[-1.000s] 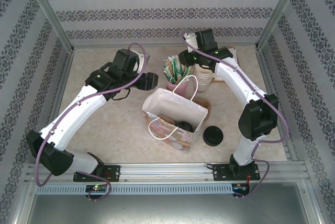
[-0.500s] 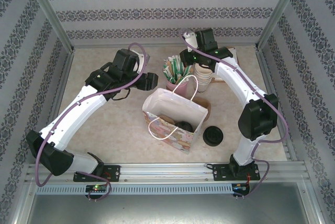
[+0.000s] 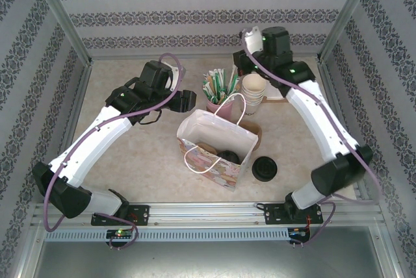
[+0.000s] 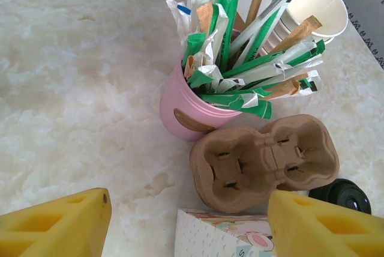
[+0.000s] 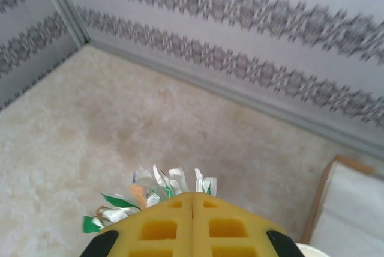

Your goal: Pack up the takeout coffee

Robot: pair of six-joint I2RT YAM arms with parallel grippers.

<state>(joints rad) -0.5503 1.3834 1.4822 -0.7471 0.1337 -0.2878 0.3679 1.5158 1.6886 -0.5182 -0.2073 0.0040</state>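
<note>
While the coffee [image 3: 227, 156] is sitting inside the bag [image 3: 218, 132], a loose lid [image 3: 264, 169] is lying just right of it. Beyond, the left gripper [image 4: 192, 224] is hovering with jaws apart and empty left of the pink cup [image 4: 180, 110]. Farthest, the right gripper [image 5: 192, 221] is hanging pinched together above the sachets [image 5: 156, 188].

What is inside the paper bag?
In the bag, the coffee cup shows its black lid, something brown beside it. The bag's walls cover the cup's body and the floor.
</note>
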